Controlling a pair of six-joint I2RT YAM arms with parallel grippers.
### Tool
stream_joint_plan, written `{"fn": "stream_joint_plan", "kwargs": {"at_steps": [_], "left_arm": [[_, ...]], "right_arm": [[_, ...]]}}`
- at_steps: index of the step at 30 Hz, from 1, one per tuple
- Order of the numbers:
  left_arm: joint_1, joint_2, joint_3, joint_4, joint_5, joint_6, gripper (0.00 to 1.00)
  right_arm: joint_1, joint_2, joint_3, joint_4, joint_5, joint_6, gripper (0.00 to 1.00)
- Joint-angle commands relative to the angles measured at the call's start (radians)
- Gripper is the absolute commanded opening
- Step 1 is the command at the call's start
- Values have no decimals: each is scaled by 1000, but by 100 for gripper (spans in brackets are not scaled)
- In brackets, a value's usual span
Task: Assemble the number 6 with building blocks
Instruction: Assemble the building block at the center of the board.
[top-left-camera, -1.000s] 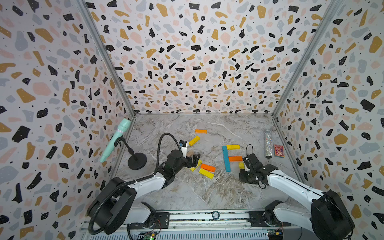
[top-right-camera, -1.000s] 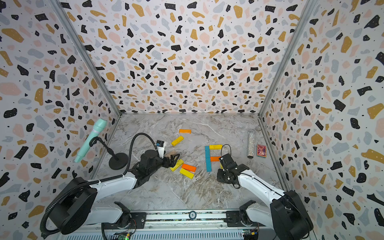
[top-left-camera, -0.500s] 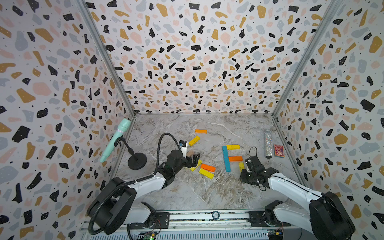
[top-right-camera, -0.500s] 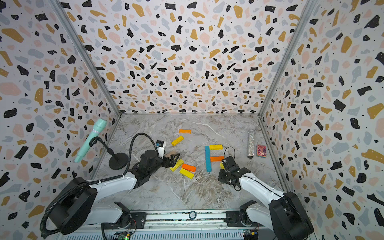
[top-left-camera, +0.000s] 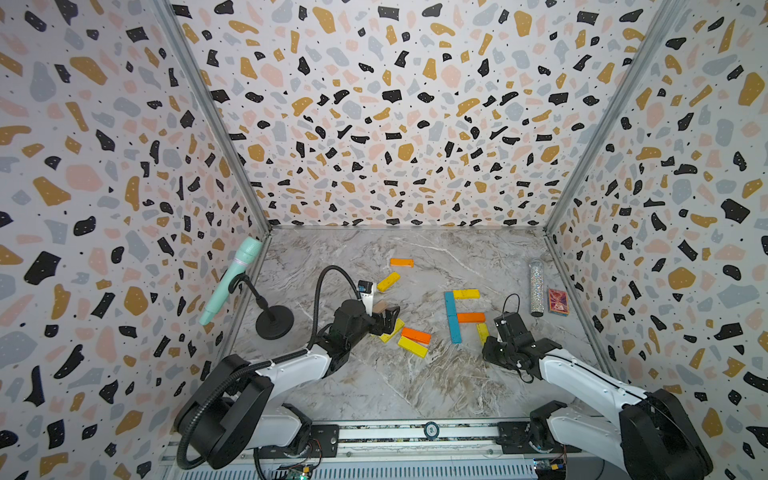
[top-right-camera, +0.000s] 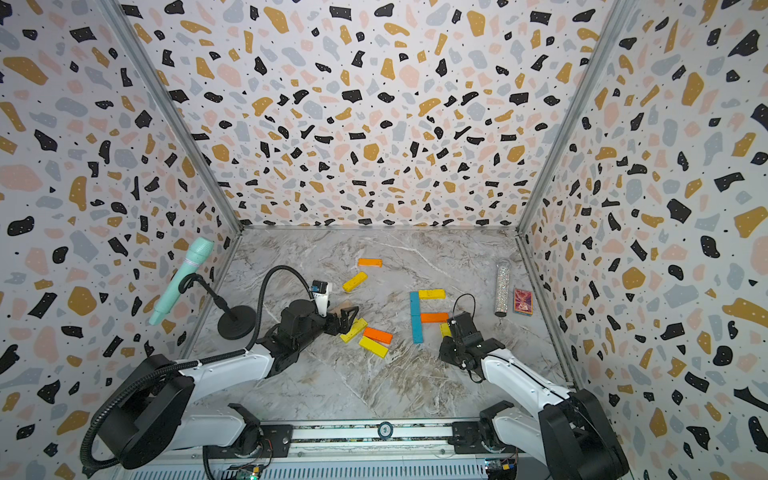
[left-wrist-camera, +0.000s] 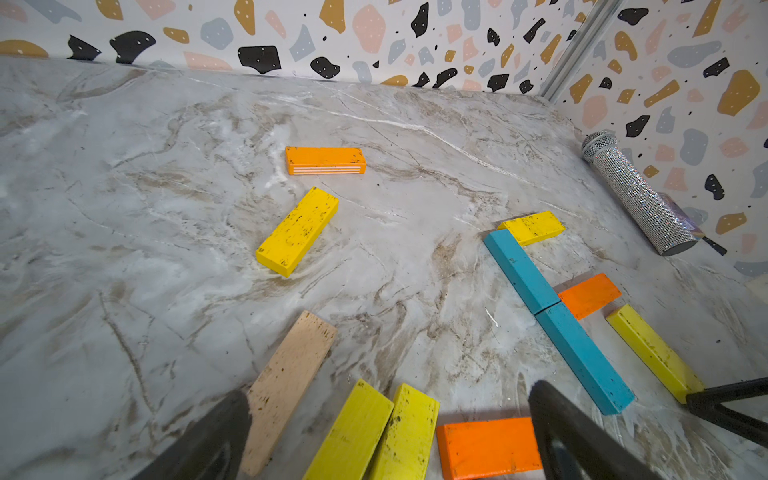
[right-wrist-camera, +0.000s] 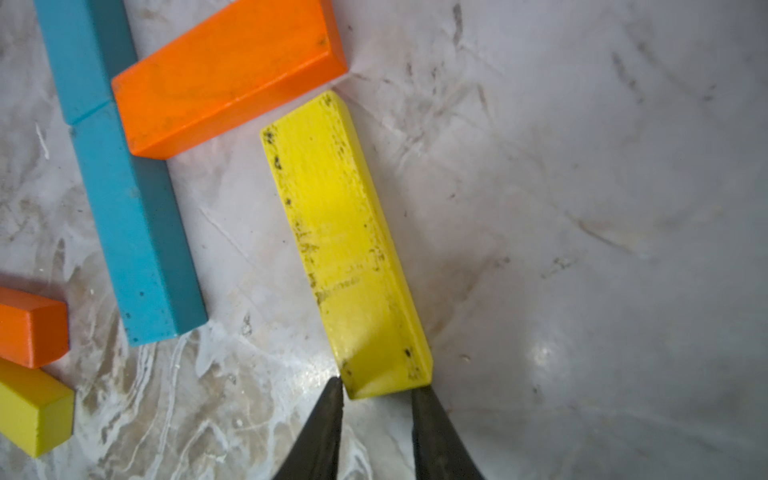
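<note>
Marble tabletop (top-left-camera: 415, 386): right claw (right-wrist-camera: 376, 388) low, at end of yellow block (right-wrist-camera: 345, 249).

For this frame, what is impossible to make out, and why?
- Right wrist view: whether the right gripper pinches or merely flanks the yellow wooden plank's end; contact is unclear.
- Both top views: its fingertips, hidden under its own wrist.
- Left wrist view: the plain beige plank's near end, behind a finger of the open left gripper.
- A top view: the red patterned card box's print, too small.
</note>
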Motion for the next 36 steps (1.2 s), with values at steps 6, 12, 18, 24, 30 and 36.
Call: {"fn": "stream_joint_plan", "kwargs": {"at_steps": [6, 12, 18, 24, 30, 36], "left_arm": [[-6, -6, 1, 21, -17, 19, 100], [-5, -7, 3, 16, -18, 22, 100], [-6, -9, 5, 12, -15, 23, 99], [-5, -7, 6, 7, -25, 26, 99], [-6, -6, 6, 3, -28, 29, 100], [-5, -2, 7, 3, -31, 30, 99]], "right_arm": [[-1, 7, 40, -59, 31, -9, 54], [-1, 50, 89, -103, 93, -37, 57], [-2, 135, 175, -127, 144, -111, 61], [-23, 210, 215, -100, 141, -169, 60], [-58, 259, 226, -53, 118, -210, 57], [-62, 282, 236, -55, 108, -224, 57]]}}
